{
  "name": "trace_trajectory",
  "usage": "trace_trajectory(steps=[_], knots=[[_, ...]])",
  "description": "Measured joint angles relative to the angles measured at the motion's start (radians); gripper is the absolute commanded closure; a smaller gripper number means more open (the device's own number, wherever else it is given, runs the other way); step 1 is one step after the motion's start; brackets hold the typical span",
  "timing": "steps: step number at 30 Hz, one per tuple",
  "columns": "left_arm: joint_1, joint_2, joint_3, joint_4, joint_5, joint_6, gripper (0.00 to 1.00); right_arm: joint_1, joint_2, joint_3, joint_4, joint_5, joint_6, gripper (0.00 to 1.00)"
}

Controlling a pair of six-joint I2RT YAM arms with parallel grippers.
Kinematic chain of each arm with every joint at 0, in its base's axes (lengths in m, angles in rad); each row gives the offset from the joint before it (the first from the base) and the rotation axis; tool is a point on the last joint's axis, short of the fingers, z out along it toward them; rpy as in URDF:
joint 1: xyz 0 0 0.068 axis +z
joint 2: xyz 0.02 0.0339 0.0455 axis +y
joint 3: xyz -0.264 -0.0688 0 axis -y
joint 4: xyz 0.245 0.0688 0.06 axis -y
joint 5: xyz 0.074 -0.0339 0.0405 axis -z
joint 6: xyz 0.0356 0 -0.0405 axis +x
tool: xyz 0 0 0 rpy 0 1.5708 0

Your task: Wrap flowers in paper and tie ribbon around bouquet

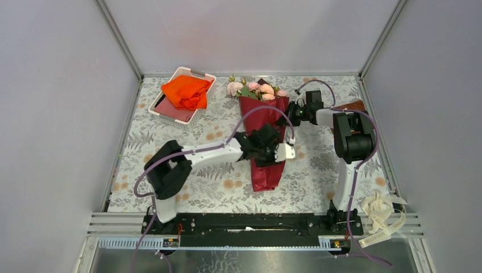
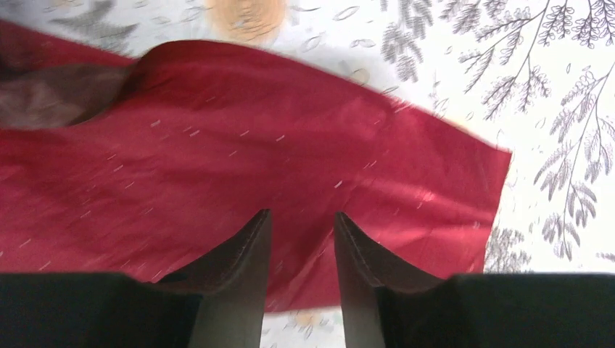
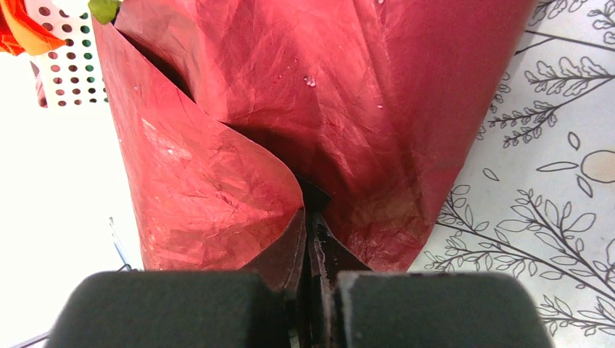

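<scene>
The dark red paper [image 1: 264, 170] lies rolled into a cone on the table, with the pink flowers [image 1: 258, 88] sticking out of its far end. My left gripper [image 1: 277, 151] hovers over the middle of the cone. In the left wrist view it [image 2: 302, 214] is open, the paper [image 2: 290, 145] lying beyond its fingers and nothing between them. My right gripper [image 1: 285, 116] is at the cone's upper right edge, and in the right wrist view it [image 3: 310, 210] is shut on a fold of the paper [image 3: 362, 87]. The cream ribbon [image 1: 383, 219] lies coiled on the frame rail at the near right.
A white perforated basket [image 1: 196, 74] with a folded orange cloth [image 1: 185, 91] stands at the back left; its wall [image 3: 69, 72] shows in the right wrist view. A brown cloth [image 1: 352, 105] lies behind the right arm. Metal frame rails run along the table edges.
</scene>
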Motion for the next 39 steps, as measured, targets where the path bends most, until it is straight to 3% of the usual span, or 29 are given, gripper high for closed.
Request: trace_trajectory(steps=[3, 8, 10, 17, 22, 24, 27, 29, 32, 33, 36, 39], knots=[[-0.072, 0.043, -0.069, 0.102, -0.055, 0.028, 0.52, 0.0, 0.0, 0.0, 0.0, 0.001, -0.001, 0.79], [-0.162, 0.065, -0.164, 0.24, -0.122, 0.1, 0.51, 0.0, -0.001, 0.015, -0.043, 0.039, -0.026, 0.48], [-0.165, 0.06, -0.192, 0.28, -0.131, 0.119, 0.51, -0.001, -0.011, 0.051, -0.124, 0.102, -0.052, 0.43], [-0.164, 0.043, -0.238, 0.353, -0.129, 0.136, 0.47, -0.056, -0.14, 0.136, -0.362, 0.534, -0.136, 0.42], [-0.164, 0.042, -0.24, 0.359, -0.129, 0.14, 0.46, -0.054, -0.278, 0.123, -0.435, 0.787, -0.211, 0.52], [-0.164, 0.042, -0.24, 0.359, -0.129, 0.14, 0.46, 0.026, -0.355, 0.068, -0.401, 0.802, -0.257, 0.6], [-0.164, 0.042, -0.24, 0.359, -0.129, 0.139, 0.46, 0.179, -0.407, 0.008, -0.347, 0.687, -0.285, 0.68], [-0.164, 0.042, -0.24, 0.359, -0.129, 0.138, 0.46, 0.238, -0.371, 0.005, -0.335, 0.634, -0.282, 0.69], [-0.164, 0.042, -0.241, 0.36, -0.129, 0.138, 0.45, 0.232, -0.269, 0.008, -0.354, 0.634, -0.264, 0.7], [-0.164, 0.041, -0.243, 0.362, -0.129, 0.138, 0.45, 0.217, -0.235, 0.008, -0.378, 0.65, -0.254, 0.67], [-0.164, 0.038, -0.249, 0.372, -0.129, 0.138, 0.45, 0.151, -0.224, -0.034, -0.424, 0.704, -0.203, 0.35], [-0.164, 0.036, -0.254, 0.38, -0.129, 0.137, 0.45, 0.014, -0.367, -0.183, -0.36, 0.742, -0.106, 0.05]])
